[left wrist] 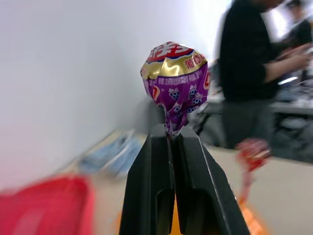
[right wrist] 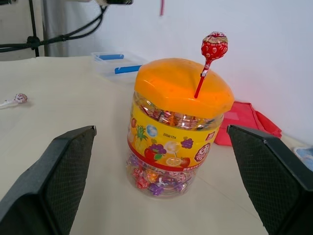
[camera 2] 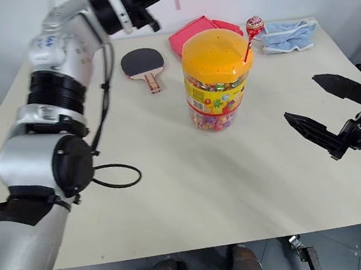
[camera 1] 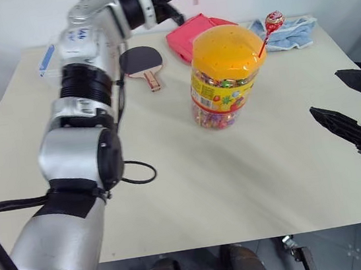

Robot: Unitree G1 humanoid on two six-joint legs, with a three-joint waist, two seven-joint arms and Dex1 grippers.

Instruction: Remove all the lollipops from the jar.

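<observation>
Left gripper: I clamp purple lollipop, lifted clear | red lollipop: still in jar, mid-table | right gripper: wide, waiting

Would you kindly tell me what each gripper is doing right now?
Left gripper: closed on the purple lollipop, held up above the table.
Right gripper: open, holding nothing.

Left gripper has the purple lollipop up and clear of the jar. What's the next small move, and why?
Probably swing the left gripper aside and set the purple lollipop on the table; a red lollipop still stands in the jar lid.
</observation>
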